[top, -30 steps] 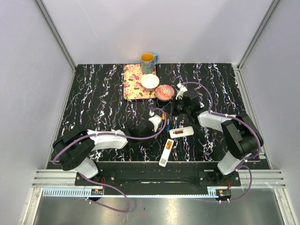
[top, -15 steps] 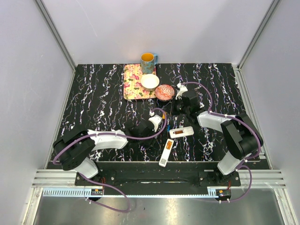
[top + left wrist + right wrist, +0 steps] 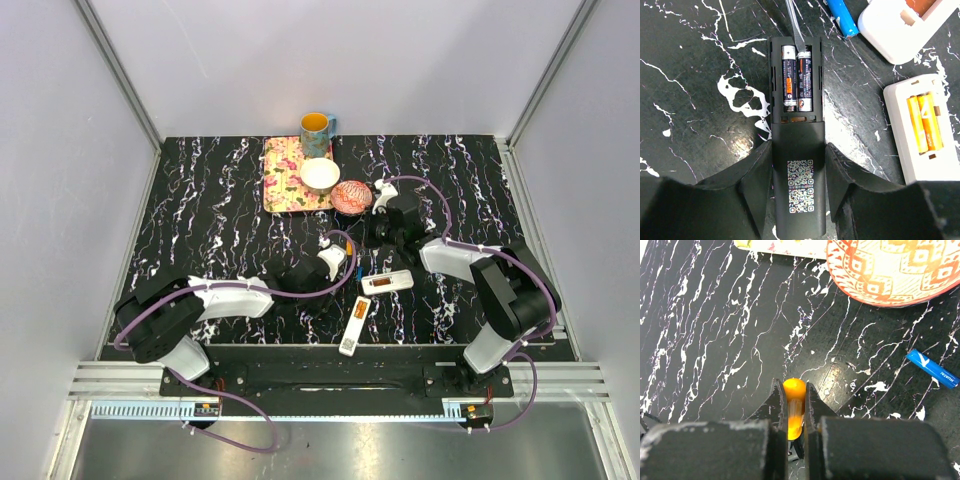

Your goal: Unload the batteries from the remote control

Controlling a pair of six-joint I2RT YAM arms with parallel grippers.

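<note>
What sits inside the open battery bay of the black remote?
Two black batteries lie side by side in the black remote, with the screwdriver tip at the right one's far end. The bay floor beneath them is covered.

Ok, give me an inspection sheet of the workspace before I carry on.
Surface: black marbled table, no spills seen.
Job's things: black remote open, two black cells inside; two white remotes open, orange cells inside only one; blue battery loose.
Clutter: floral tray, mug, white bowl, red bowl.
Claws: left claw clamps black remote; right claw shut on screwdriver, tip at the cells.
Cables: purple cables looped along both arms.
Surroundings: grey walls, metal frame.
</note>
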